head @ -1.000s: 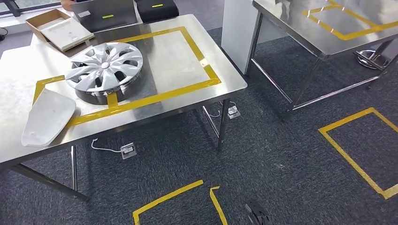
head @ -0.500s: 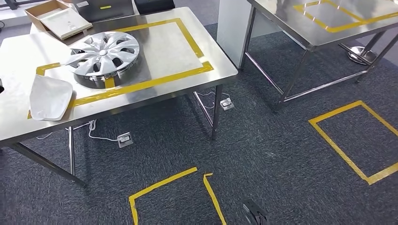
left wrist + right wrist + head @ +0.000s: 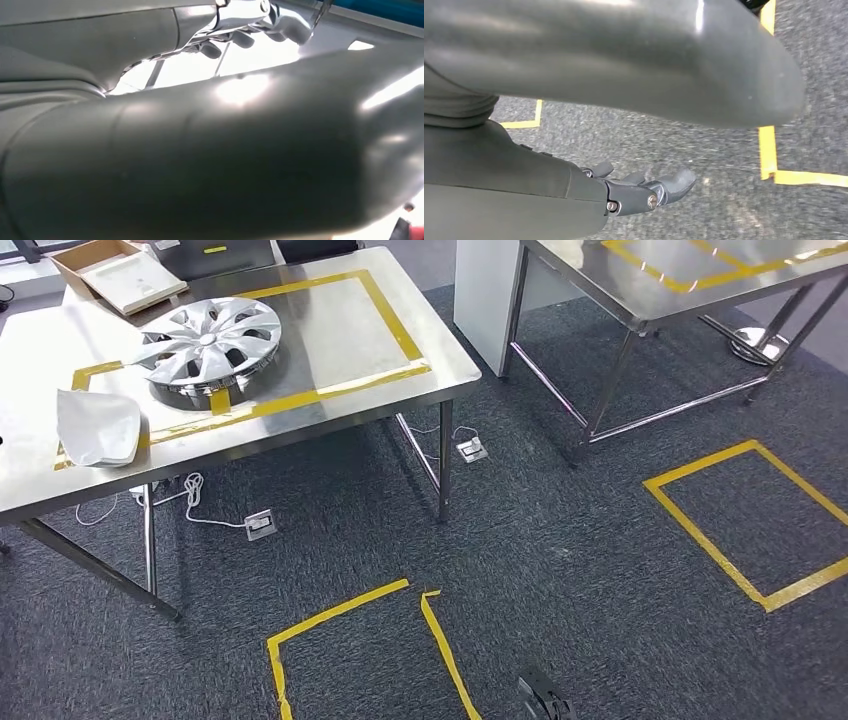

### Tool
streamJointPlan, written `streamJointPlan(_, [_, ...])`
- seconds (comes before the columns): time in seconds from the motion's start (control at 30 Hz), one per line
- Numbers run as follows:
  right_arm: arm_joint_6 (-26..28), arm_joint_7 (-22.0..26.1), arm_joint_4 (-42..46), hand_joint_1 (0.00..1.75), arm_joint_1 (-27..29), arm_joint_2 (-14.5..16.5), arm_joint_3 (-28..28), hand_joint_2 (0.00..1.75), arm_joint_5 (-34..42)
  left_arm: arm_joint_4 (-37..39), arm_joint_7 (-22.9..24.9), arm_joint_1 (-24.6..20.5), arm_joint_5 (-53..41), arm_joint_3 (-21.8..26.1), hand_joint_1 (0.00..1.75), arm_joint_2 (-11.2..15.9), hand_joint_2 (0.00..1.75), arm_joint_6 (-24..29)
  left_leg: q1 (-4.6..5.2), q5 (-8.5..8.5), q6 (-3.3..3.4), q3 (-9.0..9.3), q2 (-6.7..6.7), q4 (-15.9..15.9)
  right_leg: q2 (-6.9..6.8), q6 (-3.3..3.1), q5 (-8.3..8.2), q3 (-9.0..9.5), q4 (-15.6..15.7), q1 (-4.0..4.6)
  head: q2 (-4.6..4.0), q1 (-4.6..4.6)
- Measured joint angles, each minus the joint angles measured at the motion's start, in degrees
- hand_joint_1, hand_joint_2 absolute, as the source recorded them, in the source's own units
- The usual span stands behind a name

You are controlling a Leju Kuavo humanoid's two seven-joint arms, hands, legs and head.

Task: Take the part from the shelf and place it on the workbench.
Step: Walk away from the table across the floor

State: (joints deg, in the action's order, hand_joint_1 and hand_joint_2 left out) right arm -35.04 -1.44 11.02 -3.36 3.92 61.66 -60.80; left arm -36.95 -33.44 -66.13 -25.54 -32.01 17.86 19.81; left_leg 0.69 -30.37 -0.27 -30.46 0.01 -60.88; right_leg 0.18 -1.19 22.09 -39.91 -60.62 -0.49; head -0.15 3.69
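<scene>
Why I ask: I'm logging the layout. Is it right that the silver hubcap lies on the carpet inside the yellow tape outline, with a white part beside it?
Not quite. The head view shows the silver hubcap lying on the steel table, inside its yellow tape outline, not on the carpet. The white part does lie beside it.

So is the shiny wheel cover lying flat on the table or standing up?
Lying flat. The wheel cover rests face up on the table, its spokes showing, partly over the yellow tape.

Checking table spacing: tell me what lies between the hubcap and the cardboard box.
Head view: nothing. Between the hubcap and the cardboard box is a bare strip of steel table, and the two stand apart.
</scene>
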Motion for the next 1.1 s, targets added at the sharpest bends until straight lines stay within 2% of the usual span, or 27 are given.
streamJointPlan(0.03, [0.0,-0.3,0.0,0.00,0.0,-0.1,0.0,0.00,-0.2,-0.1,0.0,0.0,0.0,0.0,0.00,0.2,0.00,0.0,0.24,-0.26,0.23,0.53,0.02,1.4,0.02,0.43,-0.61,-0.01,0.4,-0.16,0.00,-0.01])
streamJointPlan(0.1, [0.0,-0.9,0.0,0.00,0.1,-0.4,0.0,0.00,-0.5,-0.1,-0.1,0.0,0.1,0.1,0.00,0.4,0.00,0.0,0.37,1.11,0.77,0.01,0.19,2.4,0.12,1.26,-1.48,-0.09,1.1,-0.39,0.00,-0.20])
streamJointPlan(0.13, [-0.1,-1.2,0.0,0.00,0.2,-0.5,0.0,0.00,-0.6,-0.1,-0.1,0.1,0.1,0.1,0.00,0.5,0.00,0.0,0.24,2.03,1.16,-0.30,0.30,2.8,0.14,1.58,-0.69,-0.39,0.7,-0.41,0.00,-0.22])
streamJointPlan(0.17, [-0.2,-1.4,0.0,0.00,0.3,-0.6,0.0,0.00,-0.7,-0.1,-0.1,0.2,0.1,0.1,0.00,0.6,0.00,0.1,0.07,2.97,1.48,-0.80,0.38,3.1,0.15,1.80,1.22,-0.95,-0.6,-0.38,0.00,-0.23])
streamJointPlan(0.2, [-0.5,-1.6,0.0,0.00,0.3,-0.7,0.0,0.00,-0.8,-0.1,-0.2,0.3,0.2,0.2,0.00,0.6,0.00,0.1,-0.09,3.86,1.71,-1.48,0.43,3.3,0.12,1.93,4.13,-1.69,-3.1,-0.47,0.00,-0.16])
streamJointPlan(0.23, [-0.7,-1.8,0.0,0.00,0.3,-0.9,0.0,0.00,-0.9,-0.1,-0.2,0.4,0.2,0.3,0.00,0.8,0.00,0.2,-0.14,4.63,1.87,-2.41,0.42,3.3,0.08,2.10,7.17,-2.43,-6.5,-0.47,0.00,-0.09])
streamJointPlan(0.27, [-0.8,-1.9,0.0,0.00,0.3,-1.0,0.0,0.00,-1.0,-0.1,-0.2,0.6,0.2,0.5,0.00,0.9,0.00,0.3,-0.16,5.36,1.90,-3.38,0.42,3.3,0.07,2.25,9.28,-2.97,-9.9,-0.49,0.00,-0.05])
streamJointPlan(0.3, [-0.9,-2.1,0.0,0.00,0.2,-1.3,0.0,0.00,-1.1,-0.1,-0.2,0.9,0.2,0.6,0.00,1.1,0.00,0.3,-0.18,6.08,1.85,-4.37,0.41,3.2,0.07,2.40,9.99,-3.00,-12.5,-0.51,0.00,-0.03])
streamJointPlan(0.33, [-0.9,-2.3,0.0,0.00,0.2,-1.5,0.0,0.00,-1.3,-0.1,-0.2,1.3,0.2,0.7,0.00,1.4,0.00,0.4,-0.23,6.77,1.75,-5.40,0.41,3.0,0.07,2.52,9.31,-2.33,-13.6,-0.51,0.00,-0.03])
streamJointPlan(0.37, [-0.9,-2.6,0.0,0.00,0.2,-1.7,0.0,0.00,-1.4,-0.1,-0.2,1.8,0.2,0.9,0.00,1.7,0.00,0.6,-0.30,7.44,1.58,-6.48,0.41,2.8,0.06,2.61,7.80,-0.80,-13.0,-0.52,0.00,-0.01])
streamJointPlan(0.4, [-0.9,-2.8,0.0,0.00,0.1,-1.9,0.0,0.00,-1.5,-0.1,-0.3,2.4,0.3,1.1,0.00,2.0,0.00,0.7,-0.39,8.07,1.32,-7.53,0.40,2.5,0.06,2.67,6.58,1.63,-10.6,-0.55,0.00,0.05])
streamJointPlan(0.43, [-0.9,-3.0,0.1,0.00,0.0,-2.0,-0.1,0.00,-1.6,-0.2,-0.3,2.8,0.4,1.3,0.00,2.3,0.00,0.9,-0.41,8.61,0.99,-8.53,0.38,2.1,0.08,2.66,6.61,4.45,-7.1,-0.48,0.00,0.23])
streamJointPlan(0.5, [-0.9,-3.1,0.1,0.00,-0.1,-2.3,-0.1,0.00,-1.7,-0.3,-0.6,3.4,0.6,1.7,0.00,3.1,0.00,1.1,-0.42,9.47,0.24,-9.66,0.41,1.4,0.25,1.84,8.16,8.20,-1.5,-0.22,0.00,0.61])
streamJointPlan(0.53, [-0.9,-3.1,0.1,0.00,-0.1,-2.4,-0.1,0.00,-1.7,-0.4,-0.7,3.6,0.8,2.0,0.00,3.4,0.00,1.3,-0.42,9.92,-0.11,-9.85,0.45,1.4,0.33,1.27,8.79,8.70,-0.3,-0.01,0.00,0.70])
streamJointPlan(0.6, [-0.9,-3.2,0.2,0.00,0.0,-2.5,-0.1,0.00,-1.7,-0.2,-1.1,4.1,1.1,2.4,0.00,3.8,0.00,1.4,-0.55,10.62,-0.75,-9.89,0.45,1.5,0.25,0.21,8.05,8.20,0.0,0.04,0.00,0.65])
streamJointPlan(0.63, [-0.8,-3.3,0.2,0.00,0.0,-2.6,-0.1,0.00,-1.7,-0.1,-1.3,4.5,1.3,2.6,0.00,4.0,0.00,1.4,-0.63,10.00,-1.08,-10.18,0.36,1.2,0.15,-0.21,7.45,7.84,0.1,0.00,0.00,0.57])
streamJointPlan(0.67, [-0.8,-3.3,0.2,0.00,-0.1,-2.7,-0.1,0.00,-1.6,0.1,-1.5,5.0,1.5,2.8,0.00,4.2,0.00,1.5,-0.73,8.33,-1.41,-10.67,0.28,0.0,0.03,-0.57,6.80,7.35,0.2,-0.10,0.00,0.51])
streamJointPlan(0.7, [-0.8,-3.3,0.2,0.00,-0.1,-2.8,-0.1,0.00,-1.5,0.4,-1.7,5.4,1.7,2.9,0.00,4.4,0.00,1.6,-0.84,5.69,-1.72,-11.39,0.20,-2.4,-0.08,-0.79,6.11,6.71,0.3,-0.18,0.00,0.43])
streamJointPlan(0.77, [-0.8,-3.3,0.2,0.00,-0.1,-2.9,-0.1,0.00,-1.4,1.1,-2.0,6.3,2.0,3.3,0.00,4.5,0.00,1.8,-0.95,0.31,-2.21,-12.84,0.17,-9.4,-0.13,-0.94,4.79,5.20,0.2,-0.17,0.00,0.33])
streamJointPlan(0.8, [-0.8,-3.2,0.2,0.00,0.0,-3.0,-0.1,0.00,-1.3,1.6,-2.1,7.0,2.2,3.6,0.00,4.6,0.00,1.9,-0.97,-0.91,-2.32,-13.09,0.17,-12.6,-0.14,-0.91,4.10,4.33,0.2,-0.15,0.00,0.32])
streamJointPlan(0.83, [-0.8,-3.2,0.2,0.00,0.0,-3.0,-0.1,0.00,-1.1,2.2,-2.3,7.8,2.5,3.8,0.00,4.6,0.00,1.8,-0.99,-0.81,-2.32,-12.62,0.17,-14.2,-0.14,-0.86,3.44,3.44,0.2,-0.15,0.00,0.31])
streamJointPlan(0.87, [-0.8,-3.1,0.2,0.00,0.0,-3.1,-0.1,0.00,-1.0,2.9,-2.4,8.5,2.9,4.0,0.00,4.6,0.00,1.4,-1.00,0.23,-2.21,-11.29,0.16,-14.1,-0.15,-0.77,2.78,2.54,0.2,-0.15,0.00,0.33])
streamJointPlan(0.9, [-0.8,-3.1,0.2,0.00,0.0,-3.1,-0.1,0.00,-0.9,3.6,-2.6,9.2,3.4,4.3,0.00,4.6,0.00,0.9,-1.00,1.53,-2.01,-9.01,0.16,-11.9,-0.14,-0.64,2.16,1.71,0.2,-0.15,0.00,0.35])
streamJointPlan(0.93, [-0.9,-3.1,0.2,0.00,0.0,-3.2,-0.1,0.00,-0.8,4.3,-2.7,9.7,3.8,4.6,0.00,4.6,0.00,0.3,-0.96,1.78,-1.71,-6.06,0.17,-8.3,-0.13,-0.45,1.61,1.00,0.2,-0.13,0.00,0.36])
streamJointPlan(1.0, [-0.8,-3.0,0.2,0.00,0.1,-3.3,0.0,0.00,-0.6,5.7,-2.9,10.7,4.6,5.3,0.00,4.7,0.00,-0.6,-0.61,0.55,-1.07,-1.06,0.17,-1.1,-0.10,0.13,0.60,0.27,0.3,-0.11,0.00,0.60])
streamJointPlan(1.03, [-0.8,-3.0,0.2,0.00,0.2,-3.4,0.0,0.00,-0.6,6.5,-2.8,11.1,4.9,5.7,0.00,4.7,0.00,-0.9,-0.38,-0.26,-0.72,0.13,0.16,1.0,-0.08,0.52,0.11,0.25,0.5,-0.19,0.00,0.69])
streamJointPlan(1.1, [-0.8,-3.0,0.2,0.00,0.3,-3.6,0.0,0.00,-0.4,8.5,-1.9,12.5,5.7,6.6,0.00,4.9,0.00,-1.8,-0.17,0.28,0.11,0.36,0.20,2.1,0.01,1.34,-0.75,0.39,1.1,-0.41,0.00,0.86])
